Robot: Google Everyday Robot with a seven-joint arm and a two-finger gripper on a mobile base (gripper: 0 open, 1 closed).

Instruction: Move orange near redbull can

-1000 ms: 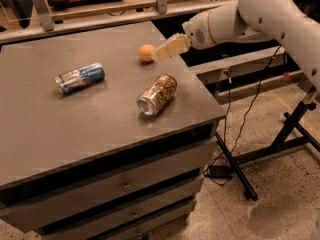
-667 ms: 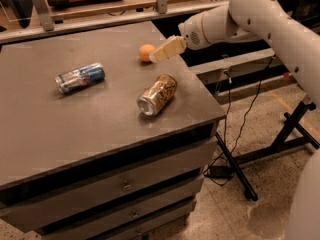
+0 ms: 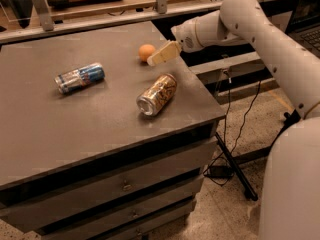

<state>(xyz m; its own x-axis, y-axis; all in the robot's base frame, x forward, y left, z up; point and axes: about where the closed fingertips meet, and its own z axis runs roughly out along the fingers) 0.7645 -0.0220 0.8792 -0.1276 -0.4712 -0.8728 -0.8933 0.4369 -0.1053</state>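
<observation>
The orange (image 3: pixel 146 52) sits on the grey table top (image 3: pixel 75 119) near its far right edge. The redbull can (image 3: pixel 79 77), blue and silver, lies on its side at the left middle of the table, well apart from the orange. My gripper (image 3: pixel 159 57) reaches in from the right on a white arm (image 3: pixel 240 19). Its pale fingers point left and sit right beside the orange on its right side. I cannot tell if they touch it.
A fatter gold-and-brown can (image 3: pixel 157 94) lies on its side between the orange and the table's front right corner. The table is a drawer cabinet (image 3: pixel 125 184). A shelf rail (image 3: pixel 100 19) runs behind it. Cables and a stand leg (image 3: pixel 235 169) lie on the floor at right.
The arm has shifted slightly, its upper part now filling more of the right side. The gripper stays beside the orange. The orange and both cans have not moved.
</observation>
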